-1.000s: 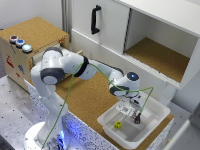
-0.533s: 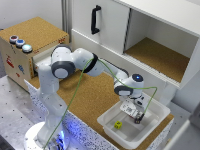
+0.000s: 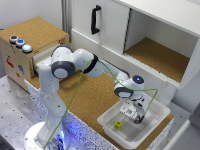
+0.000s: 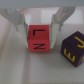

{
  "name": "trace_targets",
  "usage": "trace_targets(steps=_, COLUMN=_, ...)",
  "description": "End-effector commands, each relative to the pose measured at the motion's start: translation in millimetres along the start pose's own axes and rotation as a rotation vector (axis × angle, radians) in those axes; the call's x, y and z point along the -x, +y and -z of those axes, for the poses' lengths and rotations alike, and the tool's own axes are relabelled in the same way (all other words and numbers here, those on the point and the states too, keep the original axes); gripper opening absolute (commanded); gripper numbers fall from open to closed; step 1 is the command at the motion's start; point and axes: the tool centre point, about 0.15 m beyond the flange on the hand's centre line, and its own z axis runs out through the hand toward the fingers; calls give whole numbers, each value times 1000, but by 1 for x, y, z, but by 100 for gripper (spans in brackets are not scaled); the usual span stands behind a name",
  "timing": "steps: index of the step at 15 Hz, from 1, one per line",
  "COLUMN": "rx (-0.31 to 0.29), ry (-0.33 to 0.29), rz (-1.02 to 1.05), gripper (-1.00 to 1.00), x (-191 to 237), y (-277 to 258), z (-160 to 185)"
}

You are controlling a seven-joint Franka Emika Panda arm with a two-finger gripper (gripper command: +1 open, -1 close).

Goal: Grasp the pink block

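In the wrist view the pink block [image 4: 40, 40], a reddish-pink cube with dark marks, lies on the floor of the white tray [image 4: 15, 65]. My gripper [image 4: 40, 37] is open, with one finger [image 4: 22, 27] close on each side of the block. In the exterior view the gripper [image 3: 136, 116] is lowered into the tray [image 3: 159, 114], and the pink block is hidden behind it.
A dark purple cube with yellow marks [image 4: 73, 46] lies just beside the pink block. A yellow-green cube [image 3: 118, 125] sits in the tray toward the exterior view's left. An open white cabinet [image 3: 160, 55] stands behind the tray. A wooden box with buttons [image 3: 22, 45] stands at the exterior view's left.
The arm has barely moved, only bringing the gripper a little lower in the tray.
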Motion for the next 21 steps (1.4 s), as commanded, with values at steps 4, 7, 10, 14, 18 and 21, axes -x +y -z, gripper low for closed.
trace_targets(steps=4, rx=20, ry=128, rz=-24, gripper=-100, x=-6, y=-22, z=79)
trace_targets(steps=7, rx=36, ry=209, rz=-37, gripper=-100, x=-15, y=-35, z=125)
trace_targets(steps=10, rx=45, ry=285, rz=1, gripper=-100, x=-33, y=-64, z=179)
trace_targets(steps=14, rx=21, ry=307, rz=72, gripper=-100, x=-49, y=-122, z=205)
trace_targets(steps=18, rx=-35, ry=281, rz=160, gripper=-100, x=-52, y=-220, z=211)
trace_targets(steps=21, rx=-75, ry=281, rz=245, gripper=-100, x=-50, y=-293, z=228)
